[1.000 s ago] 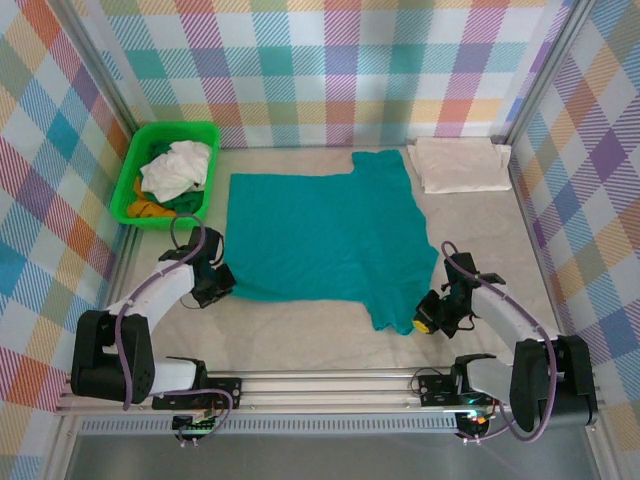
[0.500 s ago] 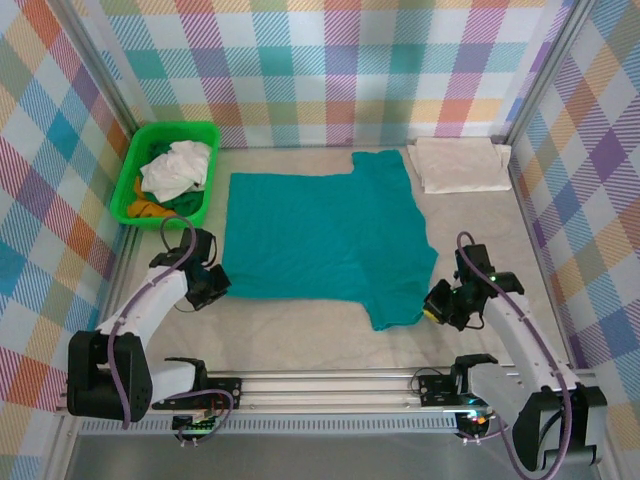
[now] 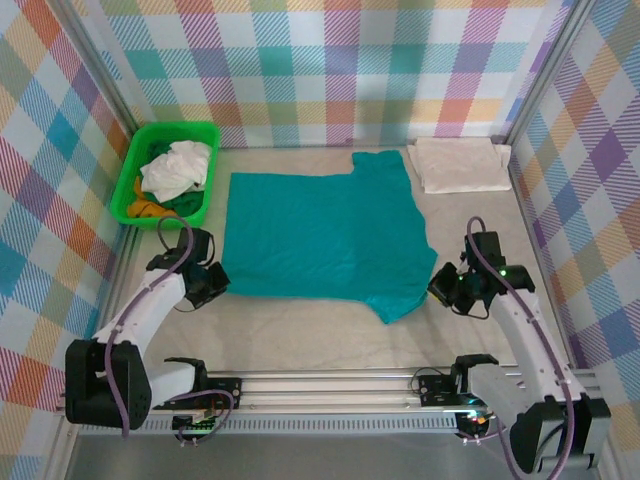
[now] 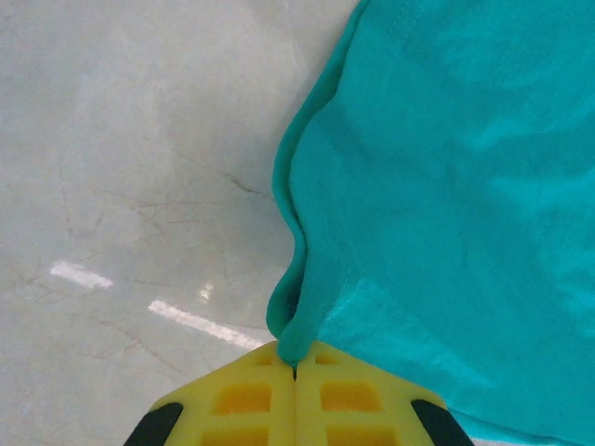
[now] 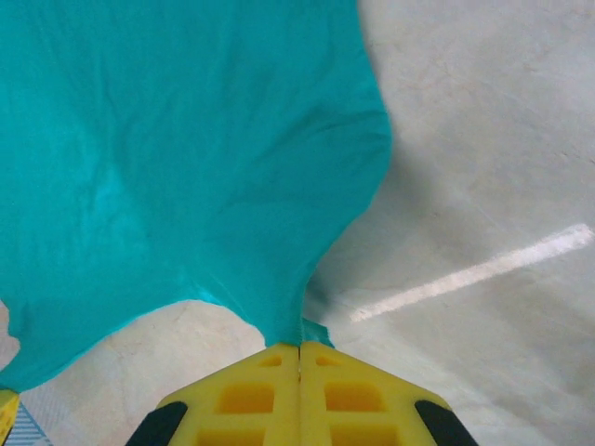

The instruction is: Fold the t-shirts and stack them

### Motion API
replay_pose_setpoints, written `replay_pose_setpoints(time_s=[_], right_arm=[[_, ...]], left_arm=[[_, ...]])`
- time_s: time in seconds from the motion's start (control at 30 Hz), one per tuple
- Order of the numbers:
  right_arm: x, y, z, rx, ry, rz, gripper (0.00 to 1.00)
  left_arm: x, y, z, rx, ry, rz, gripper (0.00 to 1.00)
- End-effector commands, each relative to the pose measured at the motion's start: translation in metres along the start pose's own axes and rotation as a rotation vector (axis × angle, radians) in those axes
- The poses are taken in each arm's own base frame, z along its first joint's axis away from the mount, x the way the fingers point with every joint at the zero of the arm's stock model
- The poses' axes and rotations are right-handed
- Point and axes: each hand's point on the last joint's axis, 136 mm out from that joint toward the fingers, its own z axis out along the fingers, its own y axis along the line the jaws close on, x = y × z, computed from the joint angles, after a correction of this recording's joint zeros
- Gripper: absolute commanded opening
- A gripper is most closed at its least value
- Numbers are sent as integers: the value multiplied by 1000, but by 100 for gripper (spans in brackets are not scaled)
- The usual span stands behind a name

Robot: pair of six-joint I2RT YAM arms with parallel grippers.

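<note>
Since a second ago, the right end effector (image 3: 441, 287) has swung right and away from the front rail, dragging the teal t-shirt's (image 3: 320, 235) near corner along. Its fingers are pressed together on that hem. The left end effector (image 3: 214, 283) pinches the shirt's left edge. The shirt lies spread mid-worktop (image 3: 300, 335), with a cream t-shirt (image 3: 460, 165) folded far right.

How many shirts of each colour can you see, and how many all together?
Teal cloth t-shirt, spread flat: 1
Cream cloth t-shirt, folded: 1
White cloth t-shirt, crumpled: 1
Orange cloth t-shirt, crumpled: 1
Dark green cloth t-shirt, crumpled: 1
Total: 5
</note>
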Motion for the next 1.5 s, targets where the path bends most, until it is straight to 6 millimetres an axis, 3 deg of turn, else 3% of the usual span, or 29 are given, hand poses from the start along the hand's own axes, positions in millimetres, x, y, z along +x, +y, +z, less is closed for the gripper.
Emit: replay_pose_setpoints(time_s=[0.0,0.23,0.57,0.77,1.07,1.47], right_arm=[[-26,38,-9,-114,-62,-59,0],[-62,71,-11,-132,-109,-129,0],[-106,94,12,-114,-143,-149,0],[-117,105,24,-123,-123,-156,0],[-128,120,10,-141,-154,-181,0],[-151,132,37,-145,-142,-173,0]], left_arm=[[-22,-16,-2,52,-46,-19,0],[-55,-37,-9,47,-76,30,0],[-92,-43,14,26,-51,33,0],[-109,-50,22,8,-49,58,0],[-118,-54,14,0,-62,75,0],[-134,-57,36,-48,-38,96,0]])
